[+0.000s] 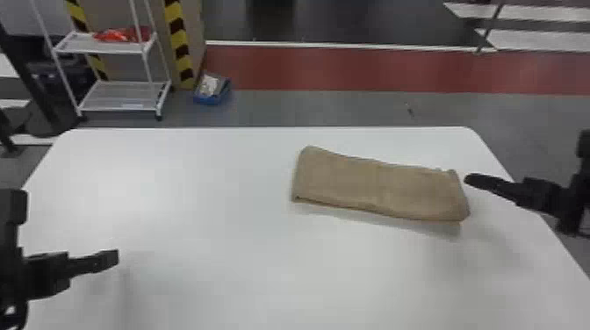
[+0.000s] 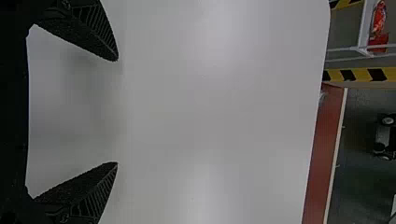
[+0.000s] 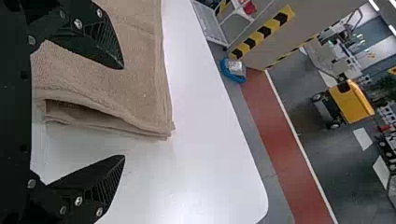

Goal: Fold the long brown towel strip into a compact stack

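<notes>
Your brown towel strip (image 1: 377, 188) lies layered yet long, likely needing another fold, your right end effector (image 3: 124, 112) wide beside it, your left end effector (image 2: 117, 112) wide, well apart.

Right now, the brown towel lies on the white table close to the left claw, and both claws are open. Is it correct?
Not fully: the head view shows the towel close to the right claw, not the left claw. It is on the white table, and both claws are open.
</notes>
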Motion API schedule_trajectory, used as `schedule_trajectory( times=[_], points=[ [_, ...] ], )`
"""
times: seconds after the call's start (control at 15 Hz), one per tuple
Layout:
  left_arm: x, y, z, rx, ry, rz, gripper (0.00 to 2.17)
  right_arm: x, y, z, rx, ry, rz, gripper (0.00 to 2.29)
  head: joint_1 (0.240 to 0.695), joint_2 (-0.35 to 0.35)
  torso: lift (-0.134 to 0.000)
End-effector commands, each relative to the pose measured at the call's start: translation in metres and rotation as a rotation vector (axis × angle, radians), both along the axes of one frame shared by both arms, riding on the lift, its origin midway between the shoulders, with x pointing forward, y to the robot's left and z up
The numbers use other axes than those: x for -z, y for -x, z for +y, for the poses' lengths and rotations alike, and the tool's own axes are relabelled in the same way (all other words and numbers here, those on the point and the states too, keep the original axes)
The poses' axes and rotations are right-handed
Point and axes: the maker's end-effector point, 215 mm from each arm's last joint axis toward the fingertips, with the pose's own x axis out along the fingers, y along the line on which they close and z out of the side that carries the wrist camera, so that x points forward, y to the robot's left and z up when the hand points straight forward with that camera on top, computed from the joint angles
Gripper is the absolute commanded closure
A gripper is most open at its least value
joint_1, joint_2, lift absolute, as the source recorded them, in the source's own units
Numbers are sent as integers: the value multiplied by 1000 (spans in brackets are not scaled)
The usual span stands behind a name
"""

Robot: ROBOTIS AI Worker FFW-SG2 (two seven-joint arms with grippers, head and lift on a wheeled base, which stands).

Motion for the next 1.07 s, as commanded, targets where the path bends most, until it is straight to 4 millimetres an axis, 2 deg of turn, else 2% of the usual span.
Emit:
schedule_trajectory(
  times=[0.0, 0.27, 0.53, 0.73, 0.8, 0.93, 1.0],
  points=[
    [0, 1, 0, 1, -1, 0, 80, 29, -2, 12, -37, 82, 54, 134, 695, -62, -123],
    [-9, 3, 3, 0, -1, -18, 83, 45, -10, 46, -86, 106, 64, 211, 695, -42, -123],
    [-13, 7, 4, 1, 11, -27, 83, 65, -6, 56, -102, 150, 129, 323, 695, -5, -123],
    [-15, 7, 8, -1, 11, -30, 83, 64, -7, 58, -97, 131, 120, 620, 695, 5, -123],
    [-14, 8, 10, -2, 7, -29, 83, 64, -7, 59, -95, 120, 117, 775, 695, 7, -123],
    [-12, 12, 13, -5, 8, -22, 83, 60, -6, 62, -84, 87, 101, 1261, 695, 12, -123],
    [-12, 12, 14, -5, 6, -21, 83, 56, -6, 61, -75, 71, 88, 1393, 695, 14, -123]
  ],
)
